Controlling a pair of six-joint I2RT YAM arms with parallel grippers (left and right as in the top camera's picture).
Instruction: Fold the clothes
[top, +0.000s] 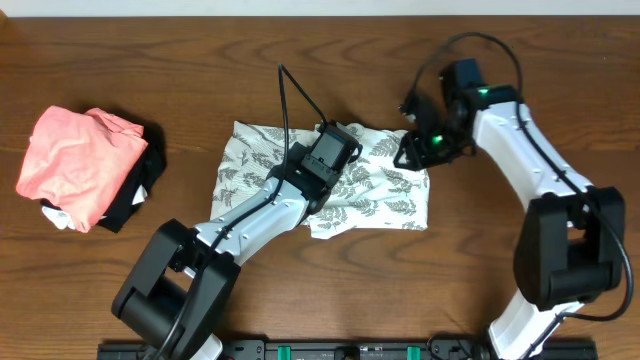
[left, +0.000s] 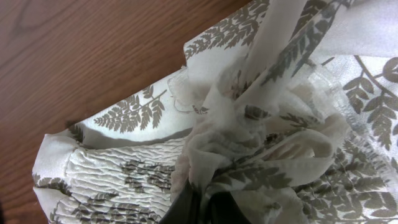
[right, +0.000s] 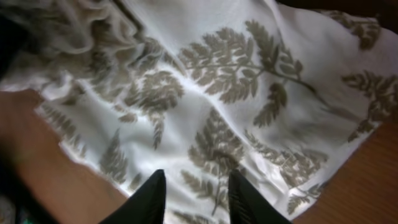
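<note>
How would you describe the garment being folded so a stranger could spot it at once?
Start at the wooden table and look to its middle. There lies the white garment, spread and rumpled. Only it bears grey fern leaves; the pile at the left is salmon-pink over black.

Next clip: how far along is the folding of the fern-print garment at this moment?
Done: the fern-print garment lies gathered into a compact, rumpled block mid-table rather than spread out long. In hand: the left pincer is shut on a bunch of its fabric, while the right pincer stands open over the cloth near an edge. Left: the wrinkled, uneven edges need squaring into a neat fold.
</note>
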